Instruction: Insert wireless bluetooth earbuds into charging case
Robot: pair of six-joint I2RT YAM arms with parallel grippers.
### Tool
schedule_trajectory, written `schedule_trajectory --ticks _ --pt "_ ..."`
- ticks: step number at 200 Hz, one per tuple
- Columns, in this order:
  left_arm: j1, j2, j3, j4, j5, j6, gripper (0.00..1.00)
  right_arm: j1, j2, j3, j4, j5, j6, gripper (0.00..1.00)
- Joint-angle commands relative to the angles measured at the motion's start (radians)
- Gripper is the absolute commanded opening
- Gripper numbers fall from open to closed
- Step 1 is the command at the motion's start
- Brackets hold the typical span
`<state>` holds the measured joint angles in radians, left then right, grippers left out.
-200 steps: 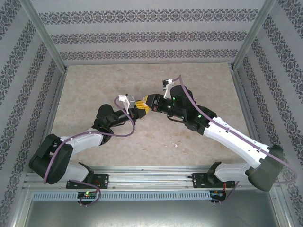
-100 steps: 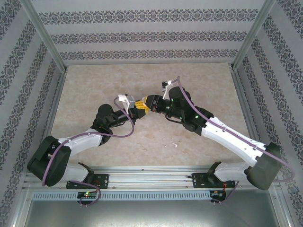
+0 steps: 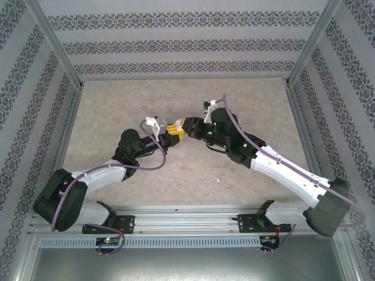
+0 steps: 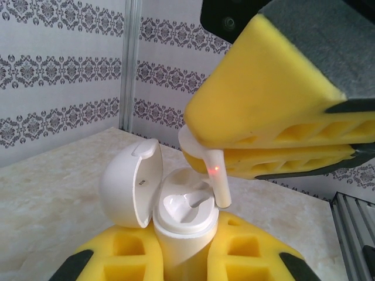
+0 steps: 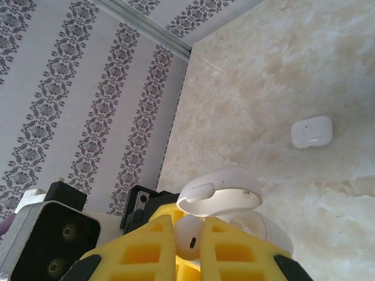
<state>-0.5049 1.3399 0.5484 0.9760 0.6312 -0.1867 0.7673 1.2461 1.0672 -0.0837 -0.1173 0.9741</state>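
Left gripper clamps the open charging case upright, lid hinged back. Right gripper pinches an earbud, its stem down at the case's rim.

I have the bench in the top view: a pale beige, marble-patterned surface. A tiny white object lies on it toward the near edge, roughly midway across; its shape is too small for me to make out. The right wrist camera shows a closed white charging case lying flat on the bench, with bare surface all around it.
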Motion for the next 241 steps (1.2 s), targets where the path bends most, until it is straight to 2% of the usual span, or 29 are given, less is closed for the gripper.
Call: schedule_trajectory --ticks 1,133,241 --pt "-0.017 -0.030 -0.006 0.051 0.026 0.007 0.00 -0.010 -0.002 -0.009 0.016 0.011 0.010 0.11" --pt "-0.017 -0.062 -0.034 0.038 0.010 0.014 0.00 0.002 0.051 0.033 0.032 -0.011 -0.008 0.11" --pt "-0.018 -0.062 -0.033 0.030 0.005 0.013 0.00 0.022 0.034 0.064 0.016 0.005 -0.033 0.11"
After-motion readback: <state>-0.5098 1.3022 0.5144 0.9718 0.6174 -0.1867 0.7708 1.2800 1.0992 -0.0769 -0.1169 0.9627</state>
